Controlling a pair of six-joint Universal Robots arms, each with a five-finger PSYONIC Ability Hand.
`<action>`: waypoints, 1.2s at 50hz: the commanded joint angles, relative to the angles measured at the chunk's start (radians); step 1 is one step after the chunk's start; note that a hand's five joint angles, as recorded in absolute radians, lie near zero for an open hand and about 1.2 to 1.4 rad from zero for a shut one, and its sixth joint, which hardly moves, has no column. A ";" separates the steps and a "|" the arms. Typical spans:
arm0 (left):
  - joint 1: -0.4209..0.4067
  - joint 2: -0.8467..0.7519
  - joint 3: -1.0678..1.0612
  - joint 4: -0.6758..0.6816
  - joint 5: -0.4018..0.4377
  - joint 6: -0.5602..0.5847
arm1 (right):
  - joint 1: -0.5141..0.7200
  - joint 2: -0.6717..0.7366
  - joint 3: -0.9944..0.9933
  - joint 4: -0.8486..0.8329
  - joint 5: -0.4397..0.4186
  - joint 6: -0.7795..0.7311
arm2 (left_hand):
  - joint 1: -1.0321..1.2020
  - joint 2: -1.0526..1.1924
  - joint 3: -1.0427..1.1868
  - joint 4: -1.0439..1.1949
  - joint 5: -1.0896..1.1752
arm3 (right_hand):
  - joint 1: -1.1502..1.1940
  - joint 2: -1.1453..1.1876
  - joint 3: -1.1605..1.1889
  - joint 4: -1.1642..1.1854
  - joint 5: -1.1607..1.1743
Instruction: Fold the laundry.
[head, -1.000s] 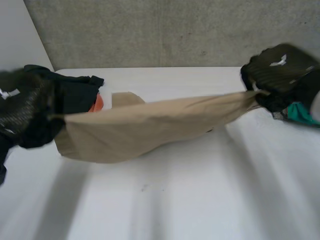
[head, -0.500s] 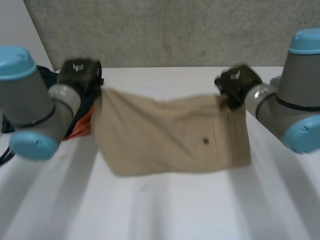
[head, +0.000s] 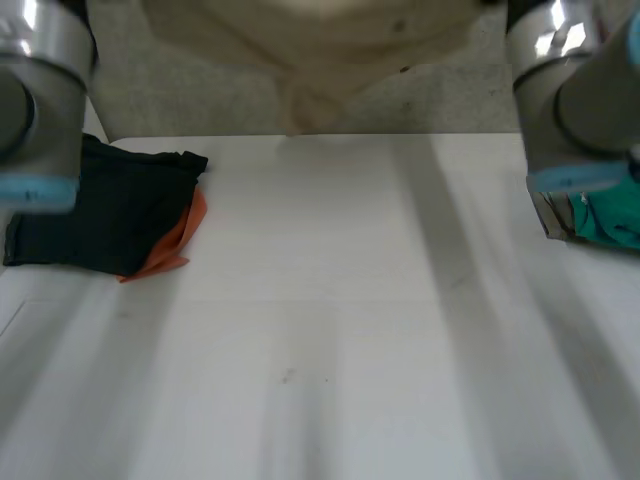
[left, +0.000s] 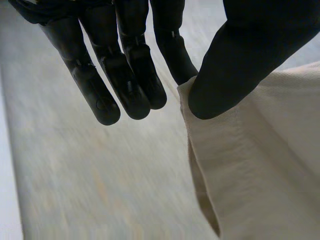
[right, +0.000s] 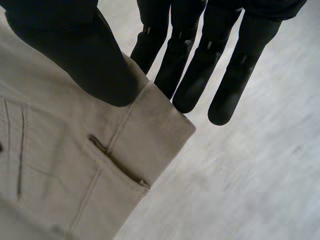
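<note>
Soft, light beige cotton shorts (head: 300, 40) hang limp above the white counter (head: 330, 330); left hand (left: 240, 60) and right hand (right: 75, 50) each pinch a top corner, likely the soundest hold

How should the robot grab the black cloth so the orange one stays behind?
Probably pinch the black cloth at its far right corner, from above: bare table lies beside it, while the orange cloth pokes out nearer along that edge. The left hand and right hand must first release the beige garment.
</note>
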 joint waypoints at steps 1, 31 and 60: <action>-0.004 -0.010 -0.332 0.005 0.073 0.012 | 0.004 0.075 0.187 0.082 -0.004 -0.075 | 0.256 0.198 0.201 0.196 0.239 | 0.300 0.217 0.202 0.197 0.198; -0.039 0.267 -0.779 -0.712 0.104 0.263 | -0.038 -0.135 0.643 0.778 -0.098 -0.503 | 0.256 0.198 0.201 0.196 0.239 | 0.300 0.217 0.202 0.197 0.198; -0.021 -0.128 -0.252 -0.427 0.364 0.501 | -0.076 -0.187 0.824 0.803 -0.231 -0.549 | -0.763 -0.821 -0.818 -0.822 -0.779 | 0.300 0.217 0.202 0.197 0.198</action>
